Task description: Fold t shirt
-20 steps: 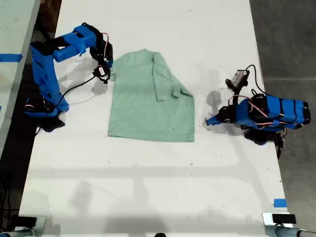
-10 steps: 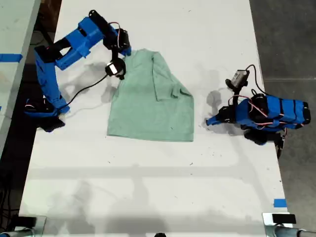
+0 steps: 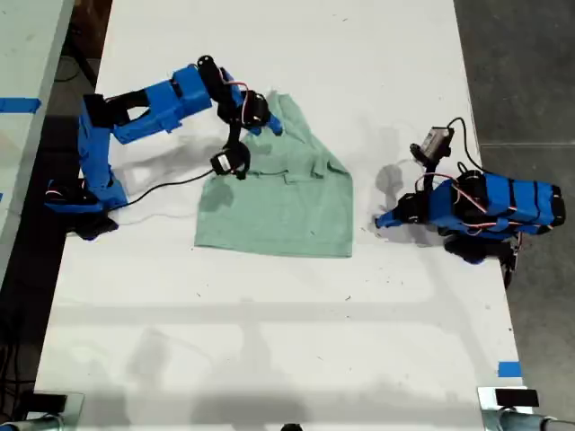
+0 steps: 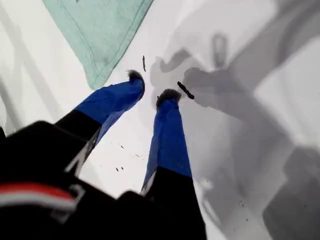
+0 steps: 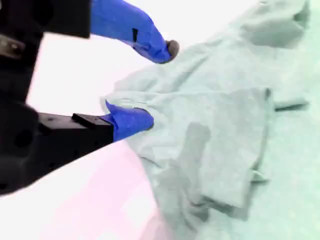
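The pale mint-green t shirt (image 3: 287, 202) lies on the white table (image 3: 269, 341), its upper part bunched and pulled over toward the exterior view's right. My second gripper (image 3: 265, 124) is on the arm reaching in from the exterior view's left. It hovers above the shirt's upper part. In the second wrist view my second gripper (image 5: 152, 85) has a thick ridge of the t shirt (image 5: 225, 140) beneath its blue fingers. My first gripper (image 3: 382, 220) rests low by the shirt's right edge in the exterior view. The first wrist view shows my first gripper (image 4: 151, 86) open and empty, beside a corner of the t shirt (image 4: 100, 30).
Dark floor (image 3: 521, 72) borders the table on the exterior view's right. A second pale surface with blue tape (image 3: 18, 105) stands at that view's left. Another blue tape mark (image 3: 509, 368) sits near the table's lower right corner in the exterior view.
The second arm has swung toward the exterior view's right, from the shirt's upper left edge to above the shirt. The cloth's upper left part has come along and folded over. The first arm has stayed still.
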